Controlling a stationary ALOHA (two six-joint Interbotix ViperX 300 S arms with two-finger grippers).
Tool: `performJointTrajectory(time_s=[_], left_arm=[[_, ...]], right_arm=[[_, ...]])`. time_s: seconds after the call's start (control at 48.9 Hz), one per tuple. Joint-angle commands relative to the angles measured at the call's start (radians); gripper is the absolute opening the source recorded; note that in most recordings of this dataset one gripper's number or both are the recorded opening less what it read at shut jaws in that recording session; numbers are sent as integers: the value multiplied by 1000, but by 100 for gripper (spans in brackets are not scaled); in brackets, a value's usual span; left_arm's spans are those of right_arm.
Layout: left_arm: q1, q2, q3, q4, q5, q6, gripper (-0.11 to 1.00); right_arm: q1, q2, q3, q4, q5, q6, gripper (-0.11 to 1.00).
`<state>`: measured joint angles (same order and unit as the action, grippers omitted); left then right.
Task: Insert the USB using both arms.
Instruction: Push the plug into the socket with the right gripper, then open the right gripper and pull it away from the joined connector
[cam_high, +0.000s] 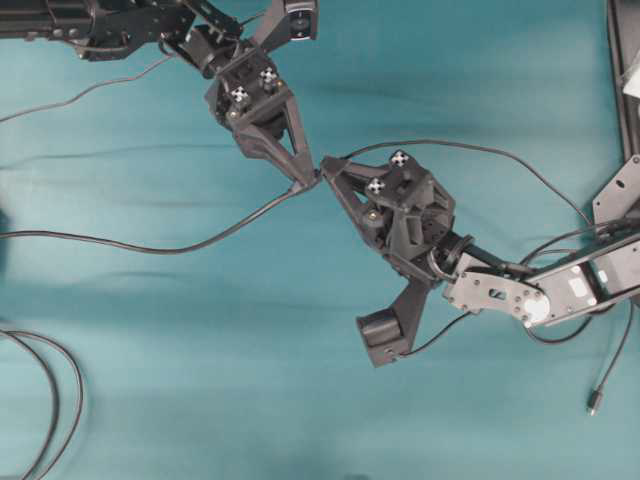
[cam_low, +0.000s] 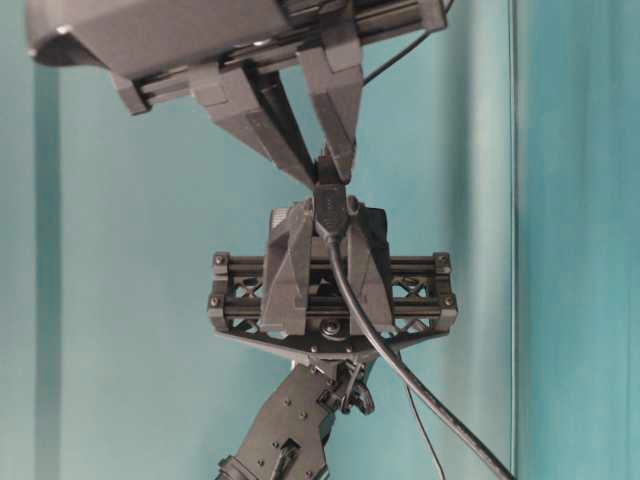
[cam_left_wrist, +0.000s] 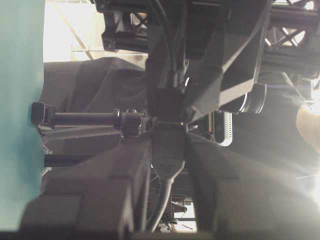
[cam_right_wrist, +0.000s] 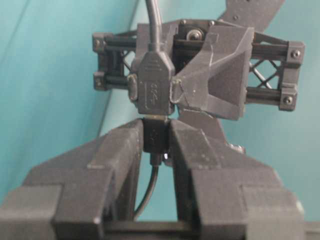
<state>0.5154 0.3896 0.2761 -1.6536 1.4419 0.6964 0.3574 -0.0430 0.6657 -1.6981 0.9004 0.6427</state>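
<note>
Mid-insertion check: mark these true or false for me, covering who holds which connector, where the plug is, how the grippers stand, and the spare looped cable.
1. The left gripper clamps the dark rounded socket. True.
2. The thin black USB cable's dark-collared plug lies loose on the cloth. False: the right gripper pinches it, right at the socket's mouth.
3. The grippers stand far apart. False: they meet tip to tip.
4. The doubled looped black cable lies untouched by either gripper. True.

USB mated with socket, midair
</note>
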Motion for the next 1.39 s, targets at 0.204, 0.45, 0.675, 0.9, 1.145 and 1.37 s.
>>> performJointTrajectory(time_s=[0.204,0.45,0.675,0.9,1.145,1.37], left_arm=[[11,-28,-35,-9,0,-21,22],[2,-28,-35,-8,14,-23,22],[-5,-29,-34,-8,14,-23,22],[-9,-29,-34,-9,14,-23,22],[-9,-31,-35,-8,14,-23,22],[-9,-31,-34,-8,11,-21,22]], right_arm=[[41,23,-44,17,44,32,19],[41,25,-66,34,140,49,19],[43,23,-83,32,166,52,19],[43,17,-109,48,153,123,19],[44,6,-127,97,127,153,41],[43,6,-115,98,143,130,79]])
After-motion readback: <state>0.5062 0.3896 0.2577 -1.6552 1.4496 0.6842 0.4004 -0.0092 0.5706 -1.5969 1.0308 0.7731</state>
